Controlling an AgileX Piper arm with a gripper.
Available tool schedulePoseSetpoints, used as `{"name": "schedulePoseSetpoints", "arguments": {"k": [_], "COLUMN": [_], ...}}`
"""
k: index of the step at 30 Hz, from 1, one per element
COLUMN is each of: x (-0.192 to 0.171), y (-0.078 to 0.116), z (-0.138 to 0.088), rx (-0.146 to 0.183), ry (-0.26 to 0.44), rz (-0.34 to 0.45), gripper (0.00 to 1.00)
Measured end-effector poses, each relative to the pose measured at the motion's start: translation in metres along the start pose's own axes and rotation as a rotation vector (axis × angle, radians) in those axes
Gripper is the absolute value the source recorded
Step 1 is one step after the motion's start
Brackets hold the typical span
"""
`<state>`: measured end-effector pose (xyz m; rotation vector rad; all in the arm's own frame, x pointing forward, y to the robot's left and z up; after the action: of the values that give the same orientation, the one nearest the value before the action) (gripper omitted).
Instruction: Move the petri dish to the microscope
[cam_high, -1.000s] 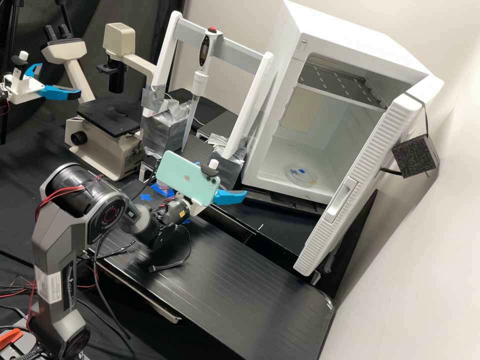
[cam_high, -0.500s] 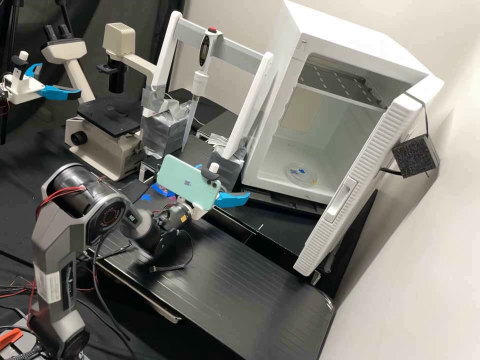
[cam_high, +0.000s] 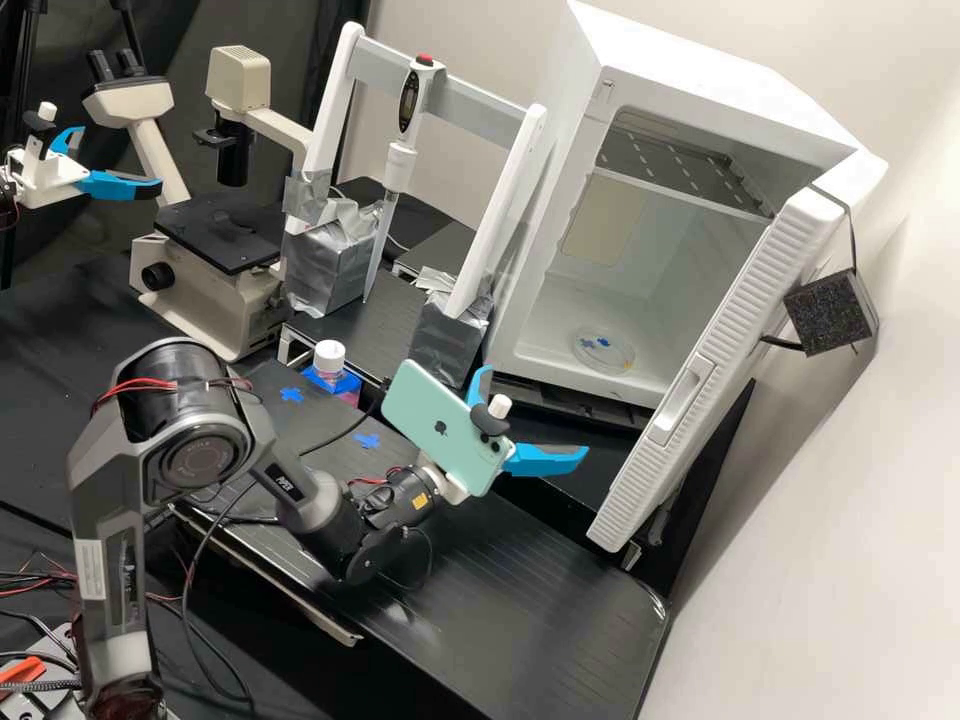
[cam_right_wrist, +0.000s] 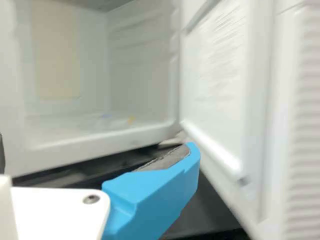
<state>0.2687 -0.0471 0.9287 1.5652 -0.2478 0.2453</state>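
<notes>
Petri dish (cam_high: 603, 349) apart, beyond gripper (cam_high: 536, 412)

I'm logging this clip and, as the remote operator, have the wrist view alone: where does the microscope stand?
Observer: In the high view, the microscope stands across the pipette stand from the white cabinet.
Operator: And the hand, is it open?
Observer: Yes, from the high view the hand is open, its two blue fingers spread apart.
Operator: What stands on the bench near the pipette stand?
Observer: A bottle with a white cap, upright, with blue tape at its base.
</notes>
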Motion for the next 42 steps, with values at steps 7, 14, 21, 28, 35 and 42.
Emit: {"name": "schedulePoseSetpoints", "arguments": {"k": [7, 14, 21, 28, 35, 42], "x": [0.036, 0.087, 0.132, 0.161, 0.183, 0.201], "y": [0.016, 0.007, -0.002, 0.001, 0.001, -0.003], "z": [0.001, -0.005, -0.007, -0.005, 0.005, 0.02], "rx": [0.01, 0.02, -0.024, -0.049, -0.101, -0.123], "ry": [0.069, 0.11, 0.13, 0.129, 0.105, 0.048], "rz": [0.028, -0.074, -0.197, -0.237, -0.256, -0.255], "gripper": [1.0, 1.0, 1.0, 1.0, 1.0, 1.0]}}
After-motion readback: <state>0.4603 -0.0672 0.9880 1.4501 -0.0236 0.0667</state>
